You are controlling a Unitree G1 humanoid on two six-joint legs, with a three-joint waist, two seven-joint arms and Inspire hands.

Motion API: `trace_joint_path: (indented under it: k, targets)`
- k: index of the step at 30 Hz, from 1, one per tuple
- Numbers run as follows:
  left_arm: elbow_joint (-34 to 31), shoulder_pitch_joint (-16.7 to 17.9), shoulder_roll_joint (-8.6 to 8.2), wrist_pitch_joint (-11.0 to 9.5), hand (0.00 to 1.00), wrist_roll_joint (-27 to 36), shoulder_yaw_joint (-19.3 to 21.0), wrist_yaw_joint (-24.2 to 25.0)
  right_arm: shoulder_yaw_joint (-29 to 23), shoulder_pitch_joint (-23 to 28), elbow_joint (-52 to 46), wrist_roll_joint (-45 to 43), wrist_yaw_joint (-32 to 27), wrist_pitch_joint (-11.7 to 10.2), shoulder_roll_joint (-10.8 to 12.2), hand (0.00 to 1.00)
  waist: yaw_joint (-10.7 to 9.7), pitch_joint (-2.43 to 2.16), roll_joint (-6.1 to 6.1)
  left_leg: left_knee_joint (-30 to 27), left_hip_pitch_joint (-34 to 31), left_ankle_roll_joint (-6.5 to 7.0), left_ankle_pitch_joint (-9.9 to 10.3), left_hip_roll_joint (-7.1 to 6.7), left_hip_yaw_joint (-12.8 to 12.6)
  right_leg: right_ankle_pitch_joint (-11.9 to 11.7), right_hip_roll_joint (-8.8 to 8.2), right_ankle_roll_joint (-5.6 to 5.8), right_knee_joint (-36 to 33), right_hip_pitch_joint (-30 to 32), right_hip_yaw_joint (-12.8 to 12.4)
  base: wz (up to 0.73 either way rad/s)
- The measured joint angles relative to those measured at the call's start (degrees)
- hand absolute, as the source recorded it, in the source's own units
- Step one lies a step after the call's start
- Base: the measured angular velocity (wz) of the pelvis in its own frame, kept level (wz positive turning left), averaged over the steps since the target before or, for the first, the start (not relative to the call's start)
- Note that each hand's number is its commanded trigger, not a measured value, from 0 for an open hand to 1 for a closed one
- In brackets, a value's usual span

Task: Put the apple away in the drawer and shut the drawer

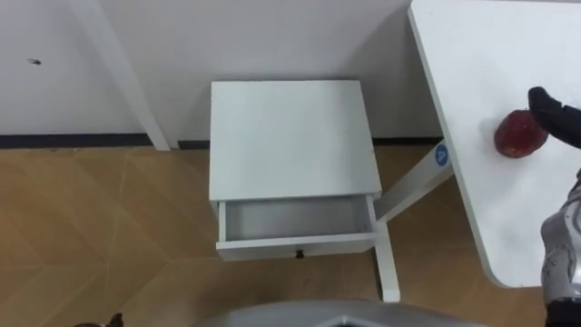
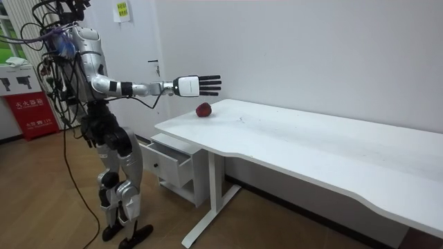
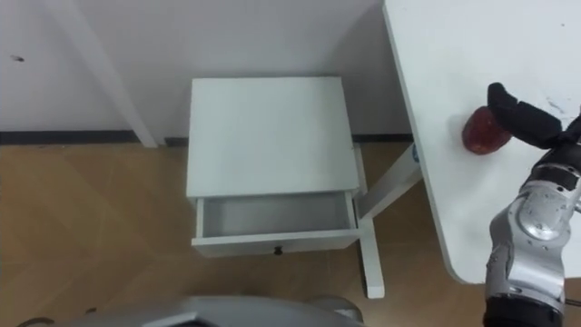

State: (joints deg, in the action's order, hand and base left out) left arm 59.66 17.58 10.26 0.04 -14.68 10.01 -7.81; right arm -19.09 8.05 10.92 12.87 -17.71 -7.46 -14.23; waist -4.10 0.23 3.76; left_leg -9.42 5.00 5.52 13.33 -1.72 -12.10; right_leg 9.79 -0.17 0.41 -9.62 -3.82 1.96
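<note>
Red apple [image 1: 519,134] on white table [image 1: 490,54], 3 o'clock of cabinet [image 1: 290,136] | right hand [image 2: 188,86] above apple, fingers straight, grasping nothing | drawer [image 1: 295,245] pulled out at cabinet's 6 o'clock

The scene is brightly and evenly lit from overhead, with no hard-edged shadows. The white table [image 1: 490,182] is the brightest surface in the eye views, close to washed out, and the apple [image 1: 519,134] stands out dark against it. The cabinet [image 1: 290,136] top is evenly pale, while the inside of the open drawer [image 1: 295,219] lies in grey shade. The wooden floor [image 1: 100,236] shows a soft sheen. In the room view daylight enters through a window [image 2: 5,31] at the left edge, and the wall [image 2: 311,55] darkens beneath the table.
</note>
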Motion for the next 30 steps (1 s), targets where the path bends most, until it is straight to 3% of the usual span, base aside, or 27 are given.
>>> trace_joint_path:
  k: [12, 17, 30]
  targets:
    - [-0.1, 0.0, 0.02, -0.3, 0.0, 0.06, -0.1, 0.11, 0.55, -0.12, 2.65, -0.95, 6.92, 0.31, -2.72, 0.0, 1.23, -0.04, 0.3, -0.14, 0.02, -0.02, -0.01, 0.01, 0.05, 0.0, -0.09, 0.0, 0.1, -0.2, 0.13, 0.0]
    - [0.03, 0.15, 0.03, 0.01, 0.0, 0.23, -0.07, 0.38, 1.16, -0.26, 7.45, -2.16, 9.19, 1.31, -3.55, 0.0, 1.37, 0.04, 0.64, -0.03, 0.65, -0.01, 0.01, 0.0, 0.54, 0.0, -0.22, 0.0, 0.03, -1.18, 1.47, 0.05]
    - [0.01, -0.24, 0.49, 0.17, 0.0, 0.2, -0.04, 1.65, 2.03, -0.39, 14.82, -4.51, 9.24, 2.07, -4.25, 0.0, 1.18, -0.04, 0.32, -0.09, 0.74, -0.02, 0.01, -0.01, 0.57, 0.0, -0.24, 0.0, 0.06, -1.11, 1.51, 0.0]
